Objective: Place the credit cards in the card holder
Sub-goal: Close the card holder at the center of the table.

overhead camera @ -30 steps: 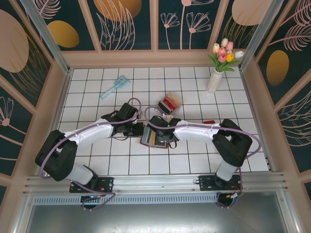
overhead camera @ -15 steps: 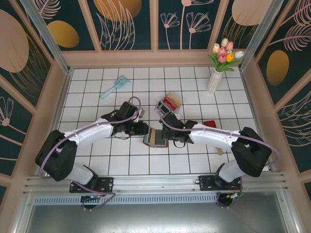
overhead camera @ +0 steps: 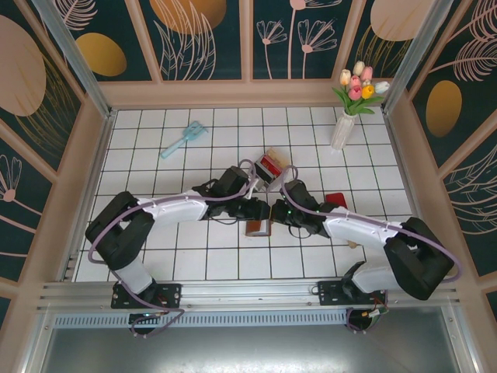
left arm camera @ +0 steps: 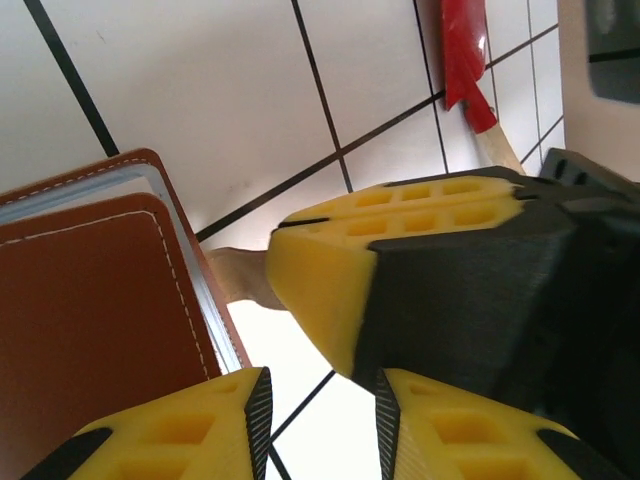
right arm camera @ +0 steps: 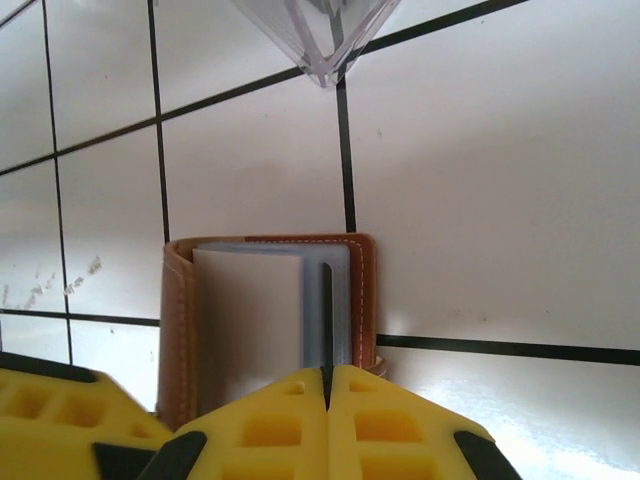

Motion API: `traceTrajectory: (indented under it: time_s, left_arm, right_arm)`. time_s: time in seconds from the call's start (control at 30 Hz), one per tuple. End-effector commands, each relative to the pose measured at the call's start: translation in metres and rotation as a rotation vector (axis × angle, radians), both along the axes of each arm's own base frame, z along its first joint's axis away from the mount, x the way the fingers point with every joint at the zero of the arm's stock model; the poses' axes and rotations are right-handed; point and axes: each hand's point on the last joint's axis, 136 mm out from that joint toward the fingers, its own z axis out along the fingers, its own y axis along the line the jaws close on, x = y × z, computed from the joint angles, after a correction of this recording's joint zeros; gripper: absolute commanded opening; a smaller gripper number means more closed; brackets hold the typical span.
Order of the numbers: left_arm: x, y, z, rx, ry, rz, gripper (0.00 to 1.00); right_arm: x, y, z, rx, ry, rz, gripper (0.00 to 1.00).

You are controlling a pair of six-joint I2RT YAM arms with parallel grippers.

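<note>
The brown leather card holder (overhead camera: 258, 228) sits folded on the tiles between my two grippers. In the left wrist view its cover (left arm camera: 90, 320) is at the left. My left gripper (left arm camera: 320, 400) is open just right of it, with only tile between the fingers (overhead camera: 256, 208). My right gripper (right arm camera: 327, 372) is shut, its tips on the strap at the right edge of the card holder (right arm camera: 265, 300). A thin dark edge between the pale leaves runs up to the jaw seam. More credit cards (overhead camera: 271, 164), red and dark, lie in the clear tray behind.
The clear plastic tray (overhead camera: 258, 172) stands just behind the grippers; its corner (right arm camera: 320, 40) is in the right wrist view. A red scoop (overhead camera: 335, 200) with a wooden handle lies to the right. A blue brush (overhead camera: 185, 138) is back left and a vase of tulips (overhead camera: 344, 124) back right.
My left arm has swung right up to the card holder and its jaws have opened. The right gripper shifted right. The holder went from lying open to folded.
</note>
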Motion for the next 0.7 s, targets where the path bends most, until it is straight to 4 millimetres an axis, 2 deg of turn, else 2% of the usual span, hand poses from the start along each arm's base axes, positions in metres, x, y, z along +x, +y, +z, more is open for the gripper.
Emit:
traceTrajectory:
  time_s: [0.0, 0.1, 0.23, 0.33, 0.4, 0.47, 0.5, 0.53, 0.67]
  left_arm:
    - [0.011, 0.0, -0.014, 0.039, 0.01, 0.046, 0.38]
    - [0.009, 0.011, -0.041, 0.112, 0.037, 0.076, 0.38]
    - [0.009, 0.006, -0.056, 0.078, 0.086, 0.121, 0.37]
    - [0.016, -0.004, -0.042, -0.001, 0.074, 0.169, 0.38]
    - [0.02, -0.006, -0.025, -0.086, 0.06, 0.217, 0.37]
    - [0.023, -0.001, -0.01, -0.147, 0.043, 0.277, 0.37]
    - [0.022, 0.002, 0.005, -0.199, 0.022, 0.293, 0.37]
    - [0.023, 0.007, 0.012, -0.211, 0.005, 0.316, 0.38]
    - [0.022, 0.032, 0.033, -0.179, -0.093, 0.374, 0.47]
  right_arm:
    - [0.005, -0.001, 0.01, 0.066, -0.009, -0.044, 0.0]
    - [0.005, -0.004, 0.008, 0.079, -0.004, -0.037, 0.0]
    - [0.006, 0.003, 0.014, 0.098, -0.015, 0.001, 0.0]
    - [0.005, 0.01, 0.017, 0.13, -0.003, 0.032, 0.0]
    - [0.004, 0.015, 0.016, 0.153, 0.015, 0.041, 0.0]
    - [0.005, 0.015, 0.011, 0.147, 0.039, 0.032, 0.0]
    - [0.006, 0.015, 0.01, 0.143, 0.043, 0.031, 0.0]
    - [0.006, 0.015, 0.008, 0.142, 0.048, 0.031, 0.0]
    - [0.009, 0.011, 0.007, 0.125, 0.048, 0.016, 0.01]
